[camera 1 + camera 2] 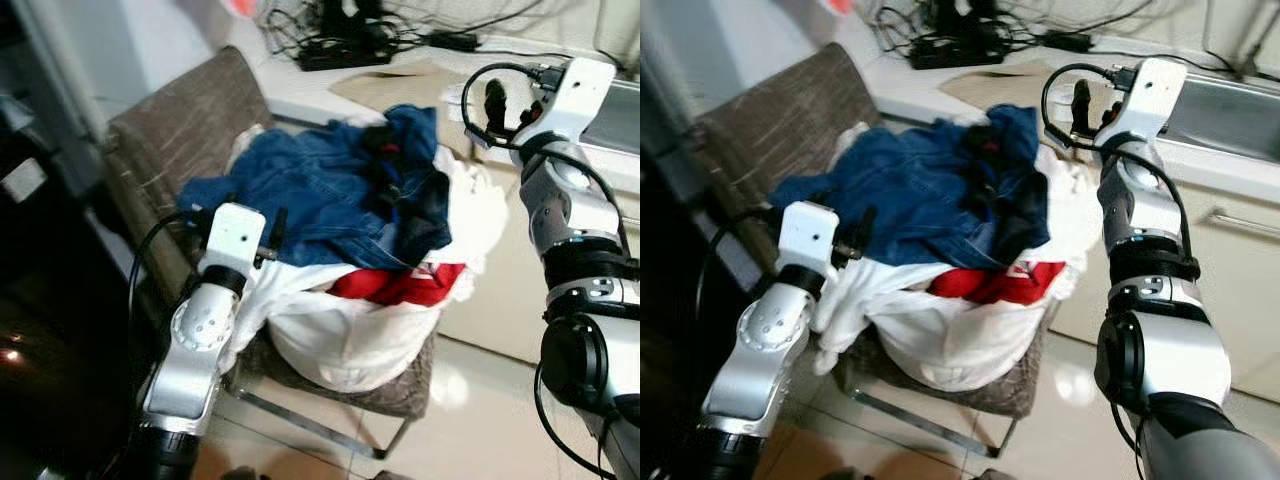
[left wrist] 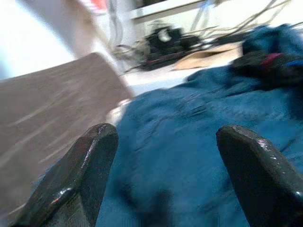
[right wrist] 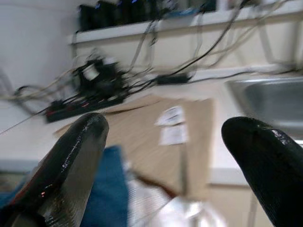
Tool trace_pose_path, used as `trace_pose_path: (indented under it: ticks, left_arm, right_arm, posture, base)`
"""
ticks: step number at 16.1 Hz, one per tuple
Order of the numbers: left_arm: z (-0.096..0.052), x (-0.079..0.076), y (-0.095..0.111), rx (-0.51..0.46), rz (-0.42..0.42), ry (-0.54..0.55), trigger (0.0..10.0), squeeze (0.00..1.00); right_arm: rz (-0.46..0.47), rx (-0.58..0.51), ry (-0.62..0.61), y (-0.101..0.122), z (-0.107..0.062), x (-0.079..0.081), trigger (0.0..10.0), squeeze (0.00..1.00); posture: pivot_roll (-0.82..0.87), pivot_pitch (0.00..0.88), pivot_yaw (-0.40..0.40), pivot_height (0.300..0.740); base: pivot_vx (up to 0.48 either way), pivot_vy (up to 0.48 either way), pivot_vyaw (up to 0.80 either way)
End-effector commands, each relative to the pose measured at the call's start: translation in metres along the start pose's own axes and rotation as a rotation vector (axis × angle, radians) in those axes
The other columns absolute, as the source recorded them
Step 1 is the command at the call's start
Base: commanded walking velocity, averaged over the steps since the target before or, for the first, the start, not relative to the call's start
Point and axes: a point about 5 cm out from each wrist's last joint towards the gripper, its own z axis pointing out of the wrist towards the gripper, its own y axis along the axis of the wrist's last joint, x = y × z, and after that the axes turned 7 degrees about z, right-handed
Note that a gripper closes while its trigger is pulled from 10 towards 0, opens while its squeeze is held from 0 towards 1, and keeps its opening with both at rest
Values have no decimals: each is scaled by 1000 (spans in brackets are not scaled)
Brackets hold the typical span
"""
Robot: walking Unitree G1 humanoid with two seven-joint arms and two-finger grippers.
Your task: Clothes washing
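Before me on the brown chair sits a white bag heaped with laundry, blue jeans on top. At eight o'clock my left gripper hovers spread wide and empty over the denim; at two o'clock my right gripper hangs equally wide, holding nothing, above the counter.

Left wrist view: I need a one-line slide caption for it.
Open left pincer poised over the blue denim garment heaped on the brown chair, cables cluttering the counter behind.
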Motion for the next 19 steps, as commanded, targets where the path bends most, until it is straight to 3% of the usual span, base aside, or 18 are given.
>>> trace_pose_path:
  ticks: [1,2,4,7,11,19]
  left_arm:
    - [-2,3,6,-14,5,2,10000,0]
    - [-11,8,4,8,21,7,10000,0]
    - [-18,11,3,20,31,10,10000,0]
    - [-25,14,2,37,43,19,10000,0]
    - [-50,29,4,88,79,57,10000,0]
    - [-82,45,10,159,125,80,10000,0]
  right_arm:
    - [-9,21,0,0,2,-1,10000,0]
    - [-46,61,29,-5,5,9,10000,0]
    - [-53,82,40,-8,5,14,10000,0]
    - [-43,101,30,-11,7,15,10000,0]
    - [-2,128,-7,-19,7,16,10000,0]
    - [39,185,-45,-33,4,16,10000,0]
  posture:
    - [66,0,-17,723]
    - [102,0,-12,723]
    - [124,12,-14,723]
    - [162,41,-15,723]
    - [241,100,-4,723]
    - [332,175,12,723]
  base:
    - [0,0,0]
    - [0,0,0]
    - [0,0,0]
    - [0,0,0]
    - [0,0,0]
    - [0,0,0]
